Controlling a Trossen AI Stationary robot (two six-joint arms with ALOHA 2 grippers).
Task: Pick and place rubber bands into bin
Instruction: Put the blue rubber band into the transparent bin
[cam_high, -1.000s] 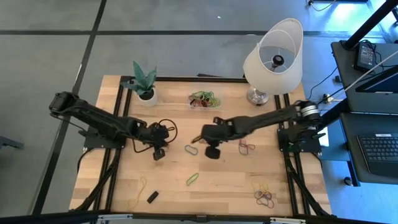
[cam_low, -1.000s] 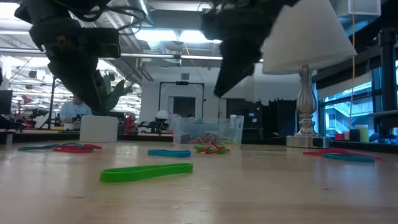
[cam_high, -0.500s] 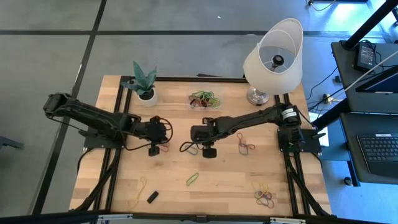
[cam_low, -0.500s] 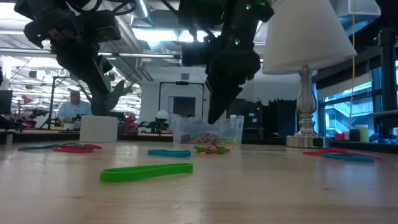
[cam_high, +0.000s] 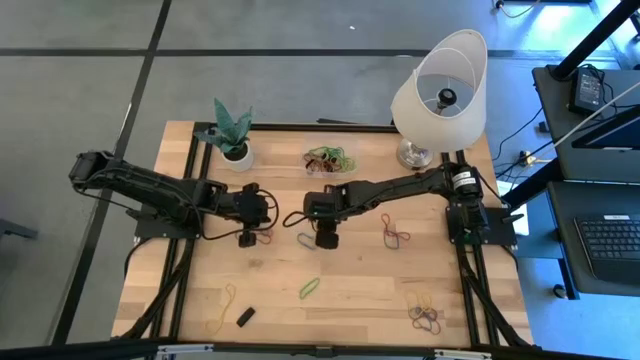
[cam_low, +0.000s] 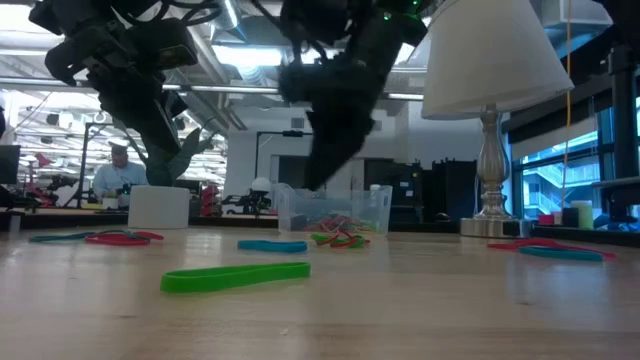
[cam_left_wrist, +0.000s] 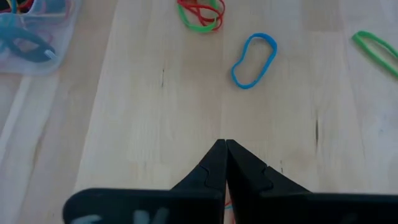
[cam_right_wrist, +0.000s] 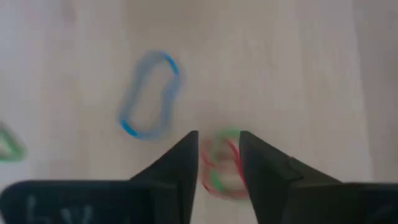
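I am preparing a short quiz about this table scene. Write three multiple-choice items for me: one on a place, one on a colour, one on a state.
1. Where does the bin stand?
A. between the plant pot and the lamp
B. beside the black block
C. under the left arm

2. What colour is the single rubber band lying beside the right end effector?
A. yellow
B. blue
C. black

3. How is the right end effector?
A. open, above a red and green pair
B. shut on the blue band
C. shut, empty

Key: 1 A, the high view shows it between the two; 2 B, the right wrist view shows a blue loop; 3 A, a gap shows between its fingers.
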